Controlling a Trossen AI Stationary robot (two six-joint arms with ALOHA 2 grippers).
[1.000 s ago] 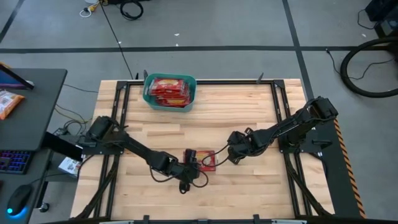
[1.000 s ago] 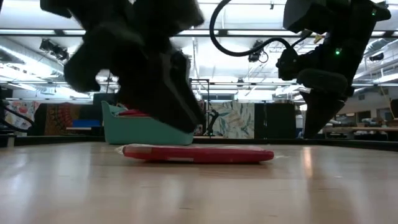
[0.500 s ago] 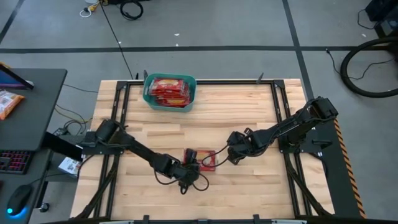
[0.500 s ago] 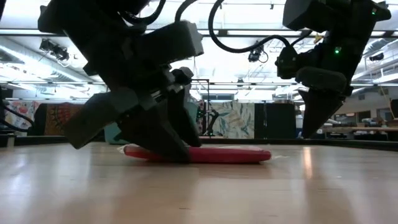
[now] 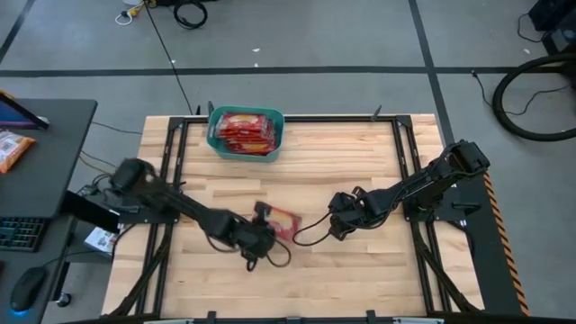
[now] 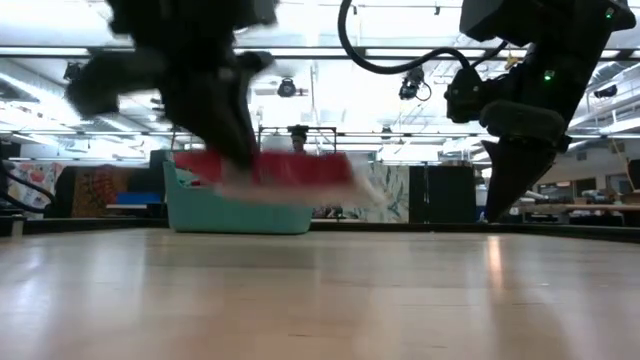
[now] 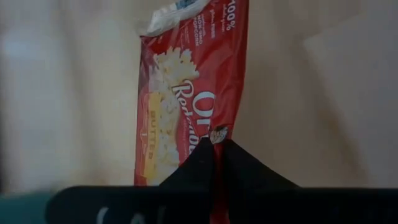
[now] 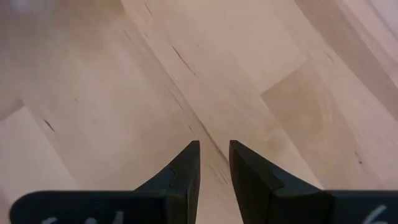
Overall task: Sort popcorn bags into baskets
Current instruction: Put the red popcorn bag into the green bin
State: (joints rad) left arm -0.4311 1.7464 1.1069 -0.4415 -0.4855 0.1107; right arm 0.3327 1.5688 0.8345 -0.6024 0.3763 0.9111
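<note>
Pale butcher-block planks make up our table [image 5: 360, 162], framed by black rails and standing on a grey concrete floor crossed by dark tape lines.

Nearest the front edge, our left gripper [image 5: 263, 236] works just left of the table's middle. Its fingers are clamped on the edge of one popcorn bag [image 5: 282, 221], and the low view shows that red packet [image 6: 270, 168] lifted clear of the wood, roughly level and blurred. In the left wrist view the fingertips [image 7: 217, 152] meet tightly on the bag's [image 7: 189, 93] side, with the cream label panel and printed lettering facing the camera.

Just to the right, our right gripper [image 5: 337, 225] hangs near the table's middle, apart from the bag. Its fingers [image 8: 186, 165] stand slightly parted with only bare wood between them, holding nothing.

Farther back, by the far edge and left of centre, sits the teal basket [image 5: 216, 144], with several more red popcorn bags [image 5: 245, 131] stacked inside. From the low view we see its side wall [image 6: 235, 212] behind the raised packet.

Off the table's left side a dark desk [image 5: 45, 153] carries an orange snack bag [image 5: 13, 148] and a keyboard [image 5: 22, 233]. Beyond the far edge cables [image 5: 184, 13] lie on the floor, and the low view shows a bright hall with ceiling lights and patterned panels.
</note>
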